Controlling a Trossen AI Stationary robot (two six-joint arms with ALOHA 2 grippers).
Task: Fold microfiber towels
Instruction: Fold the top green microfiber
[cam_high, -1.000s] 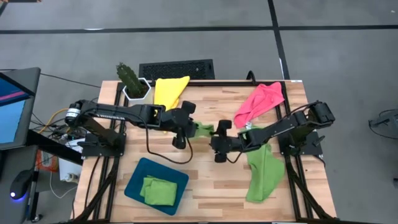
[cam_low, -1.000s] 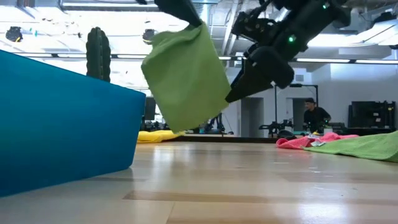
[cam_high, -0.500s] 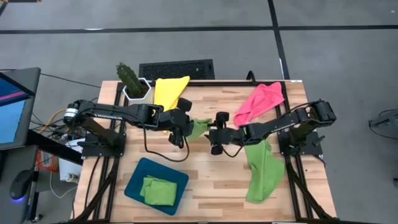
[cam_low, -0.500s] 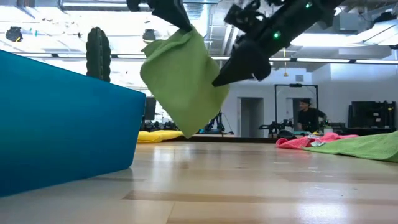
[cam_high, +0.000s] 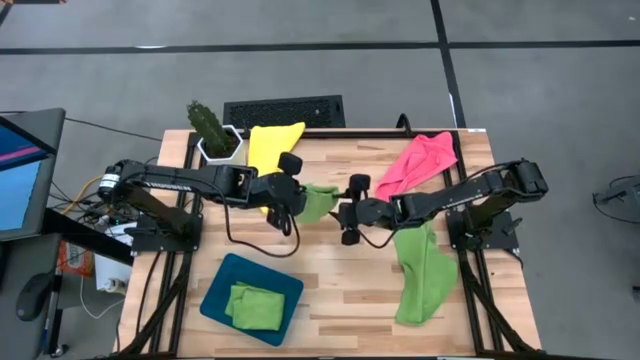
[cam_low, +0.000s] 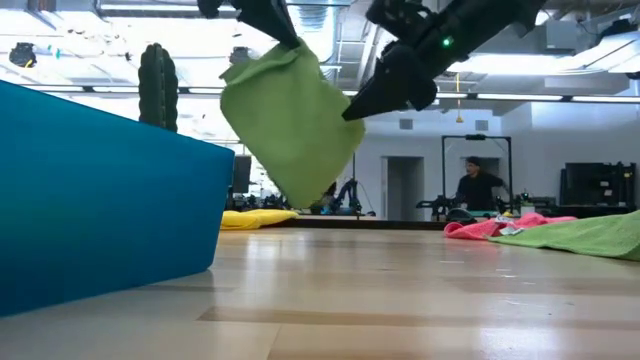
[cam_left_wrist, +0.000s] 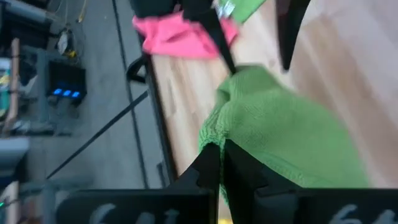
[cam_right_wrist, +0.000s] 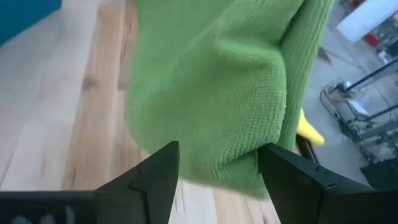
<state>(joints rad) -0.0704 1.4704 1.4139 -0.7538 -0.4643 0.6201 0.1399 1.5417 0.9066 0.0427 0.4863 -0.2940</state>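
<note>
In the lower left of the high view, a dark teal rounded tray holds a folded lime green microfiber cloth. At centre, the left gripper is clamped on a hanging lime green towel; the right gripper stands spread around its edge. A long green towel lies lower right. Farther back lie a pink towel and a yellow towel.
</note>
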